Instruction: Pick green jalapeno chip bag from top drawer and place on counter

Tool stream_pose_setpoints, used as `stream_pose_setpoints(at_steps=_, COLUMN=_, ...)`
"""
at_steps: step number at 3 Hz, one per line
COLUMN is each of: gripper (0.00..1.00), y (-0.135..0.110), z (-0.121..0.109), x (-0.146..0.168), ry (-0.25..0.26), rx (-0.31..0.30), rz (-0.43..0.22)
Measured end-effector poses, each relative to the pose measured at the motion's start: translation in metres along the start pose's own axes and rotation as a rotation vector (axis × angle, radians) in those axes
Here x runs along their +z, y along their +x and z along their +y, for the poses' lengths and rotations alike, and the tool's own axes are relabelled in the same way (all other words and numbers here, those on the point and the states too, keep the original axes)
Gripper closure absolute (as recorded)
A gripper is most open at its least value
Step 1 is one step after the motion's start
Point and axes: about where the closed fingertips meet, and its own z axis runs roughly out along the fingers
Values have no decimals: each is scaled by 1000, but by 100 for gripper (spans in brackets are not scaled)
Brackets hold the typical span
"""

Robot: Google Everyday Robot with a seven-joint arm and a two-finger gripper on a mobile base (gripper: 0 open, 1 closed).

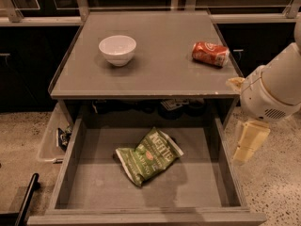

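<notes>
Chip bag (149, 155) "KETTLE"; tool (248, 142) beside drawer (69, 171)

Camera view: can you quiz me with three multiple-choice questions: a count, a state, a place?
1. How many things sit on the counter? A one B two C four
2. The can is: A upright B on its side C upside down
3. Where is the bag? A in the drawer B on the counter C under the can
Answers: 1 B, bowl and can; 2 B, it lies sideways; 3 A, it rests on the drawer bottom, while the gripper hangs right of the drawer.
</notes>
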Motion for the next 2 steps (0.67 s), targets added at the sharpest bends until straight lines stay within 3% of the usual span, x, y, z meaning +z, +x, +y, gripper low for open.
stream_pose_setpoints(at_steps=1, gripper=0, y=0, z=1, x=4, ry=0, rx=2, rz=-9)
stream_pose_setpoints(at_steps=2, gripper=0, y=-1, z=2, x=31, ry=10, rx=23, rz=-72)
